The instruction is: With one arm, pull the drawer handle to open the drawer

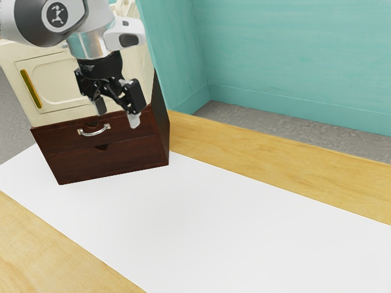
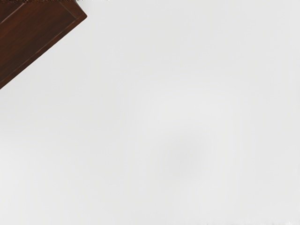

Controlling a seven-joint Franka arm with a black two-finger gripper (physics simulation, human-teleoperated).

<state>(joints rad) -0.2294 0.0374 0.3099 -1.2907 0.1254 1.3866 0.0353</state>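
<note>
the gripper (image 1: 117,114) hangs with its two fingers spread well apart, holding nothing. the silver handle (image 1: 94,132) is below it, off toward the exterior view's left, near but apart; it sits on the upper drawer (image 1: 125,130), which is shut. behind and above the gripper rises a cream panelled unit (image 1: 64,82) with a yellow strip (image 1: 30,88) (a pull, perhaps; i can't tell). the dark wooden cabinet (image 1: 162,137) is under and around the gripper's spot, and a corner of it shows in the wrist view, beside a pale surface. below the gripper, a white sheet (image 1: 214,213) lies across the wooden table (image 1: 208,137); beyond are a teal wall (image 1: 293,55) and grey floor (image 1: 269,131). counted: one cabinet, two drawers, one silver handle, one yellow strip, one cream unit, one sheet.
</note>
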